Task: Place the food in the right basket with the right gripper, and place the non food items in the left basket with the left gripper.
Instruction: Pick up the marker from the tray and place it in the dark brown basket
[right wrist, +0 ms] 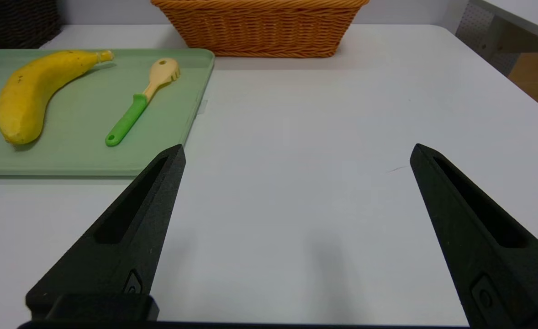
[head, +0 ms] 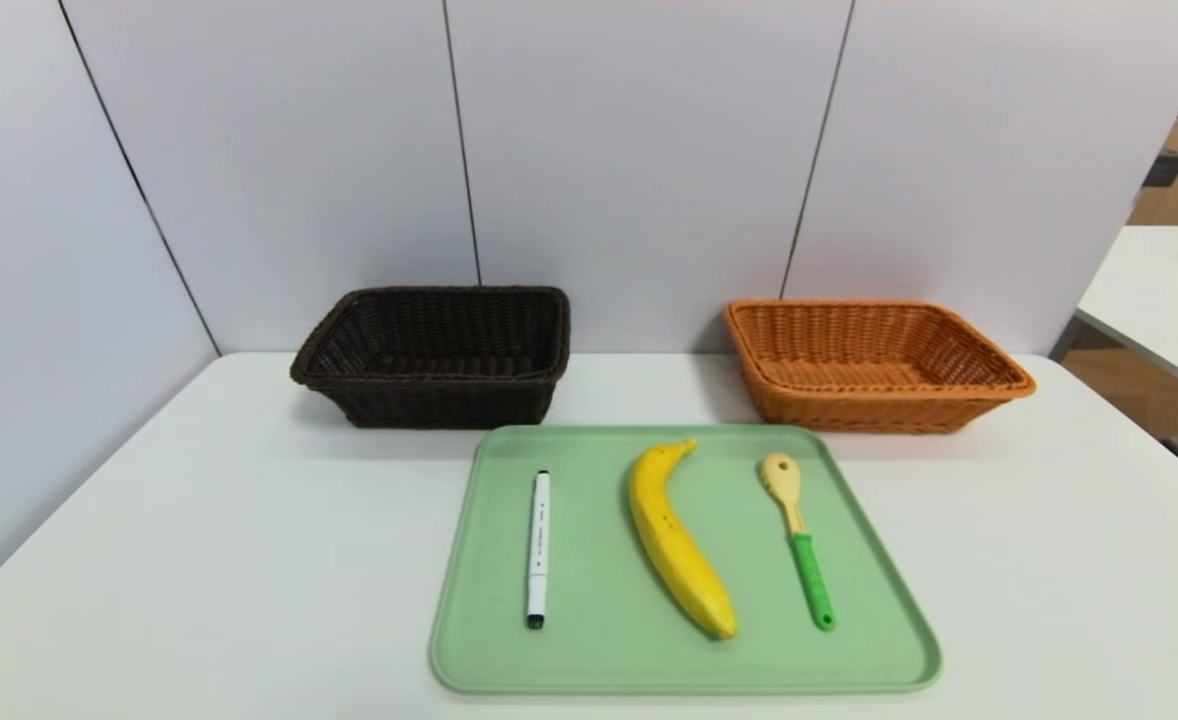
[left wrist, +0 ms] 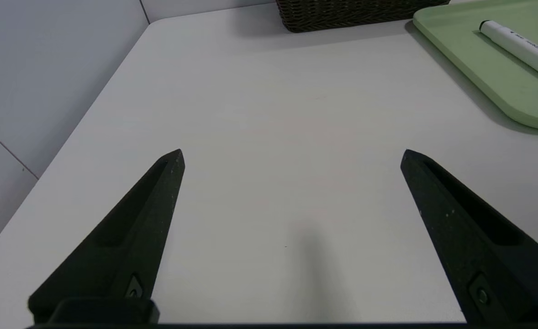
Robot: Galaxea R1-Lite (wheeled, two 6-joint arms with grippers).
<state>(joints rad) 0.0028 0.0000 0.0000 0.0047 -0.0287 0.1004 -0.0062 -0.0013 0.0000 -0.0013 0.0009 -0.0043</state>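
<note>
On a pale green tray (head: pixel 589 660) lie a white marker (head: pixel 539 548) at the left, a yellow banana (head: pixel 675 540) in the middle and a spoon (head: pixel 797 535) with cream head and green handle at the right. Behind the tray stand the dark brown left basket (head: pixel 436 353) and the orange right basket (head: pixel 869 362), both holding nothing. Neither arm shows in the head view. My left gripper (left wrist: pixel 292 155) hangs open over bare table left of the tray (left wrist: pixel 493 68), with the marker (left wrist: pixel 520 45) off to its side. My right gripper (right wrist: pixel 296 153) is open over bare table right of the tray (right wrist: pixel 81 157), near the banana (right wrist: pixel 36 89) and spoon (right wrist: pixel 139 103).
The white table (head: pixel 249 560) meets grey wall panels (head: pixel 299 150) at the back and left. A second white table (head: pixel 1159 300) stands off to the right beyond a gap. The orange basket (right wrist: pixel 260 27) stands ahead of the right gripper, the dark basket (left wrist: pixel 351 13) ahead of the left.
</note>
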